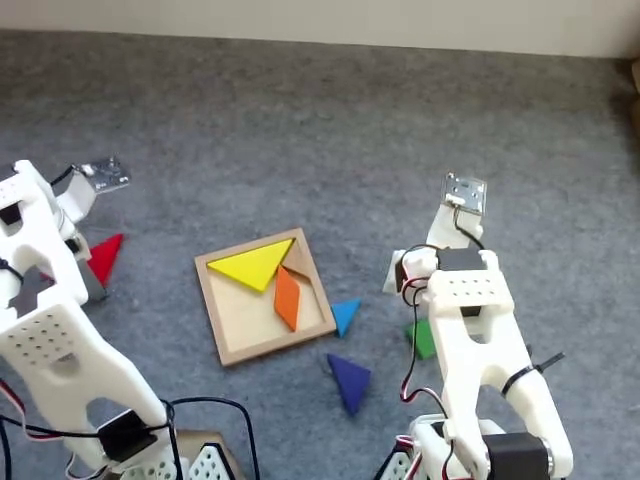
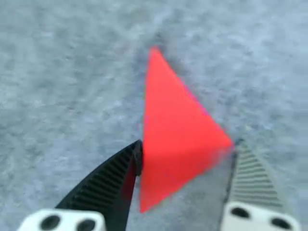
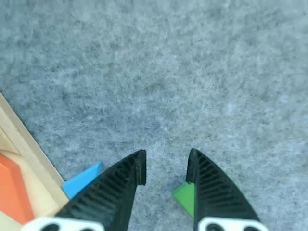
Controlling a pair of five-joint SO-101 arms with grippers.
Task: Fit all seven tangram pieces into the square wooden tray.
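The square wooden tray lies mid-table and holds a yellow triangle and an orange parallelogram. A light blue triangle and a dark blue triangle lie on the carpet off the tray's right side. A green piece is partly under the right arm. The red triangle sits between my left gripper's fingers, which touch its two sides. My right gripper hangs open over bare carpet, with the light blue triangle and the green piece by its fingertips.
Grey carpet covers the whole table. The red triangle is at the far left beside the left arm. Tray edge and orange piece are close to the right gripper. Open carpet stretches behind the tray.
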